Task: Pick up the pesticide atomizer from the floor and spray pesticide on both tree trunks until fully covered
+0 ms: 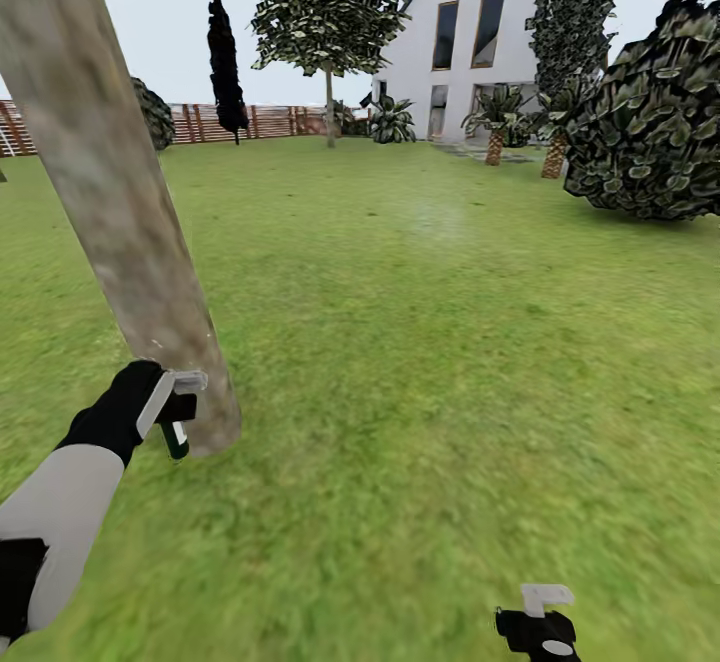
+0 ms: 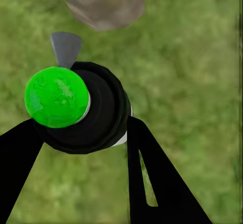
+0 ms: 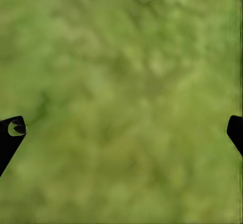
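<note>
At lower left, the left tool (image 1: 172, 412) pinches one pesticide atomizer (image 1: 176, 439) just beside one thick tree trunk (image 1: 110, 182); the right tool (image 1: 540, 622), lower right, hangs spread over lawn (image 1: 420, 342); a second tree (image 1: 328, 12) stands upper centre.

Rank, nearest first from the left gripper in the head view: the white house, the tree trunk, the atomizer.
1. Pesticide atomizer, held in the left gripper.
2. Tree trunk, right beside it.
3. White house, far across the lawn.

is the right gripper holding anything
No, the right gripper has its fingers spread wide over bare lawn.
</note>
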`<state>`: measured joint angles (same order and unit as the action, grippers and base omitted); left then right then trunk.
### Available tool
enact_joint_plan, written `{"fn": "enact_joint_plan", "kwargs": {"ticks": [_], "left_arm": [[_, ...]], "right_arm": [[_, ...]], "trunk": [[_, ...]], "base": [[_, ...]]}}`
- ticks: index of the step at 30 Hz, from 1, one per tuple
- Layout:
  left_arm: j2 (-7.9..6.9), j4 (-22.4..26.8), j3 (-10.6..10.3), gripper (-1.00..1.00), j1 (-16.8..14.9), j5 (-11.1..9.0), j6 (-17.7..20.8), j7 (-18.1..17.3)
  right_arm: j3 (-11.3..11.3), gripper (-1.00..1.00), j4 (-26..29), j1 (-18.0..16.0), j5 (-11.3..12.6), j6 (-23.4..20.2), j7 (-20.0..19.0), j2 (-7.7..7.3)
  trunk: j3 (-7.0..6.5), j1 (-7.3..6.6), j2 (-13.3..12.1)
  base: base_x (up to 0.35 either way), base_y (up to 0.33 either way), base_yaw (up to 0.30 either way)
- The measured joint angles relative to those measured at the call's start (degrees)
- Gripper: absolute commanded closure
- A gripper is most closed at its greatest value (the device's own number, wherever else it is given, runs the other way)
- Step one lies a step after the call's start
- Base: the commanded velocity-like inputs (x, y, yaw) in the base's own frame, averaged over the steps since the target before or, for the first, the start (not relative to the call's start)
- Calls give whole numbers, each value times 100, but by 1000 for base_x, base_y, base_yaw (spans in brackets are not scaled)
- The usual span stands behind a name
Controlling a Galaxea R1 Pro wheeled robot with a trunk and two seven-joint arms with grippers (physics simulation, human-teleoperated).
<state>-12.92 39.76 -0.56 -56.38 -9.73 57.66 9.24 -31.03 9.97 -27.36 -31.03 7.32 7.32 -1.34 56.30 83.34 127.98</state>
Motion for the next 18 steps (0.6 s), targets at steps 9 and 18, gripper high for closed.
{"fn": "enact_joint_plan", "kwargs": {"ticks": [9, 18], "left_arm": [[-29, -17, 0, 100, -3, 8, 5, 0], [-47, -19, 3, 100, -20, 20, 5, 9]], "right_arm": [[5, -100, -1, -1, 0, -1, 4, 4], [4, -100, -1, -1, 0, -2, 1, 2]], "trunk": [[0, -1, 0], [0, -3, 0]], "base": [[41, -304, 187], [257, -232, 260]]}}
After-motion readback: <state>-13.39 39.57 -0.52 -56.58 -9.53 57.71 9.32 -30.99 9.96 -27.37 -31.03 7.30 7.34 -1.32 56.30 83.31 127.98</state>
